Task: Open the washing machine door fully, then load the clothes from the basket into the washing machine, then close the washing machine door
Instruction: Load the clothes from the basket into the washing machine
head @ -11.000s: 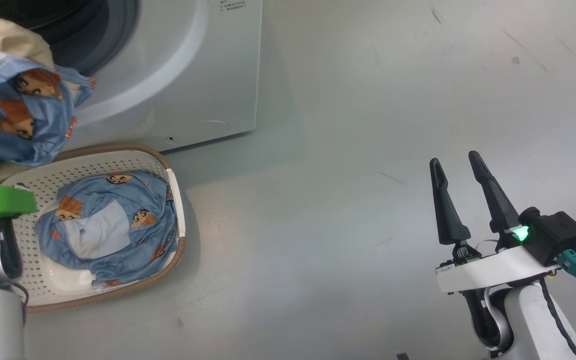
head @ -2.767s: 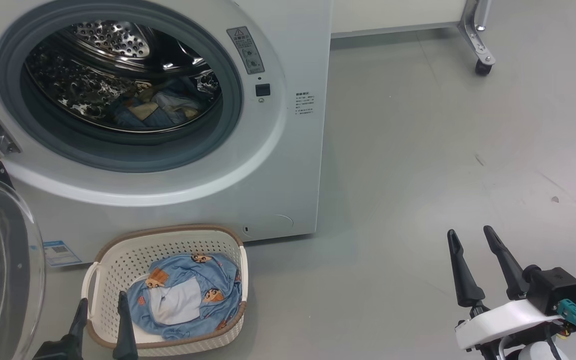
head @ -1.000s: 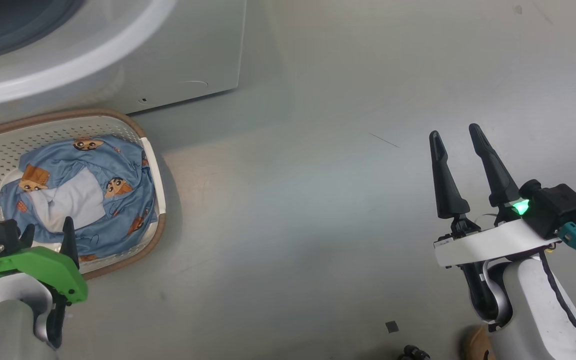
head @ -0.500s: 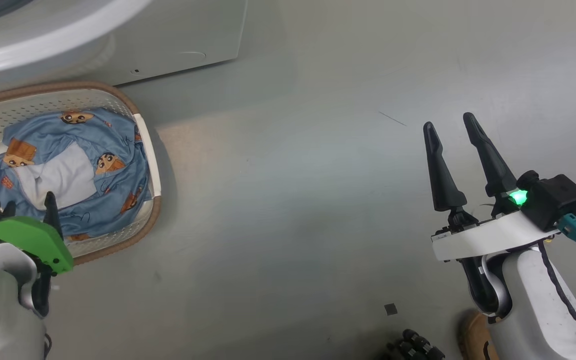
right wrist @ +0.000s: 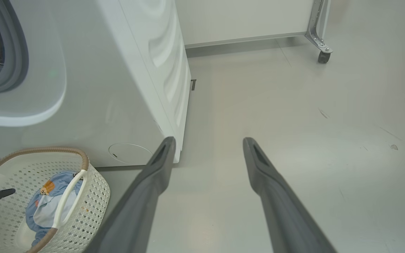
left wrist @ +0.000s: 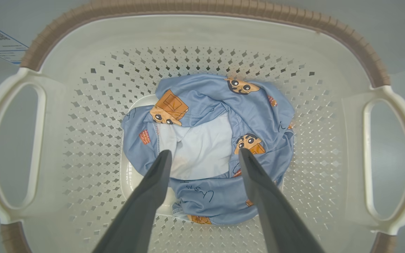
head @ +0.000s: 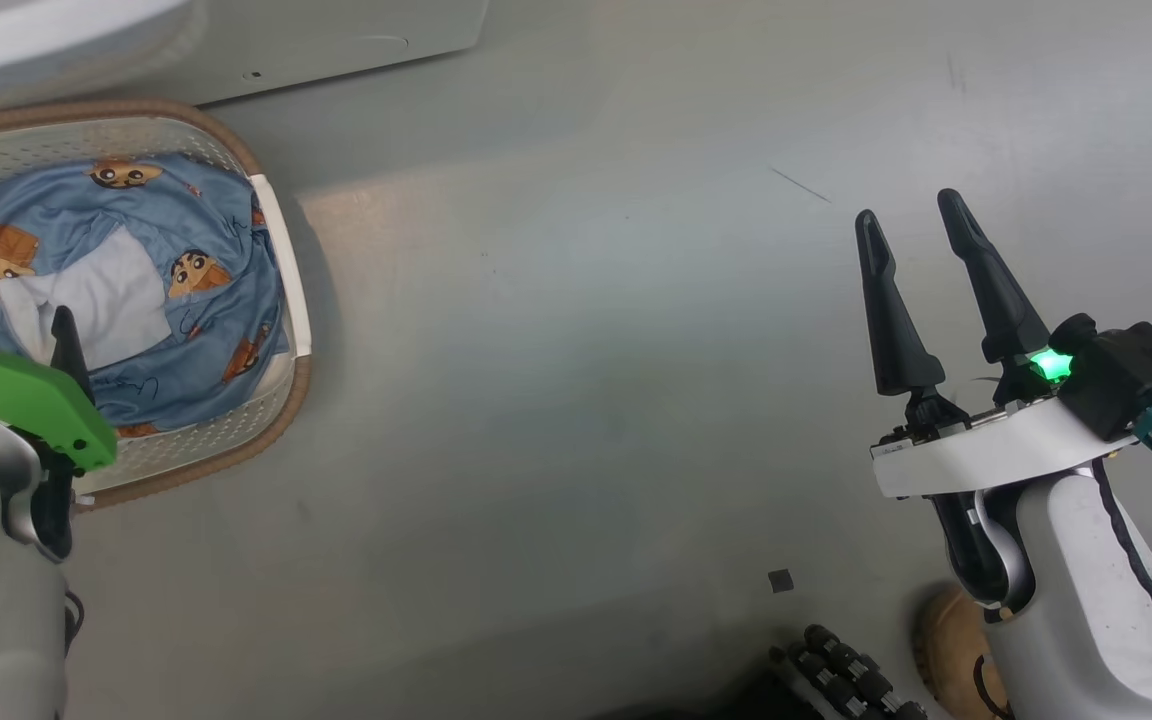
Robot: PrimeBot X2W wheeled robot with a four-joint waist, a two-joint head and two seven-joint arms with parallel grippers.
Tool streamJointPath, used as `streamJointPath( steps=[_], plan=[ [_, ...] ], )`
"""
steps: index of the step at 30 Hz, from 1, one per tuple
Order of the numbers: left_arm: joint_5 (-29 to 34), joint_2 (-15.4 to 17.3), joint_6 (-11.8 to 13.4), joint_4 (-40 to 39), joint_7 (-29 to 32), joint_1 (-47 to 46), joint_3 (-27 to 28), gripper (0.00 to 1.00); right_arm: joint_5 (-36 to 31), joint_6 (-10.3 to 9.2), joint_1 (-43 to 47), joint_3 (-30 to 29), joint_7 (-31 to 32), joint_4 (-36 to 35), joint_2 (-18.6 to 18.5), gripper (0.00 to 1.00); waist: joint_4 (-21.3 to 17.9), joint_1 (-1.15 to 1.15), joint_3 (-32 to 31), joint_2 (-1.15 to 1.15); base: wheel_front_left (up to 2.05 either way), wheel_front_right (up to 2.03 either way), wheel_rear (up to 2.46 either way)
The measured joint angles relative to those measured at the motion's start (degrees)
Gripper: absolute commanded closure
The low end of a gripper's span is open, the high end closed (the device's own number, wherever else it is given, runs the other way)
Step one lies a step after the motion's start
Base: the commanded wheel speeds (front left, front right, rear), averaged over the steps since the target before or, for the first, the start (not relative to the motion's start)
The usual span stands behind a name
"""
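Clothes (left wrist: 206, 140) lie crumpled in the middle of the basket (left wrist: 202, 31), a soft heap of light blue printed cloth folded around a pale panel, resting on the basket's bottom and clear of its perforated walls. The left end effector (left wrist: 204, 151) hangs straight above the basket, fingers spread wide and empty, the tips straddling the pale panel. Whether they touch the cloth is hard to tell from the wrist view, though they are still well above it. The right end effector (head: 907, 205) is well away from the basket over bare floor (head: 576, 400), also spread wide and holding nothing. The washer (right wrist: 118, 88) stands just behind the basket.

The cloth should be light, limp and a little slick, so it will drape and trail rather than keep its shape. The raised folds at the heap's centre, where layers bunch, seem the best hold, since several layers caught together should lift the whole garment. A shallow pinch on one layer may slip out, and a hanging tail could snag the basket's rim.
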Motion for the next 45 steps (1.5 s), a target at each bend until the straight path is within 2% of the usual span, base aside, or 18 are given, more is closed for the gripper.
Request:
streamJointPath(
  steps=[27,45],
  plan=[
    [-1.6,2.0,0.0,4.5,0.5,-11.3,1.2,0.00,0.0,0.00,-3.6,0.1,0.0,-2.1,0.0,0.00,-0.3,0.00,10.6,0.00,0.00,0.00,0.00],
    [-1.7,4.9,0.0,6.5,1.0,-16.9,2.2,0.00,0.0,0.00,-6.3,1.3,0.0,-3.0,0.7,0.00,-1.8,0.00,17.1,0.00,0.00,0.00,0.00]
  ],
)
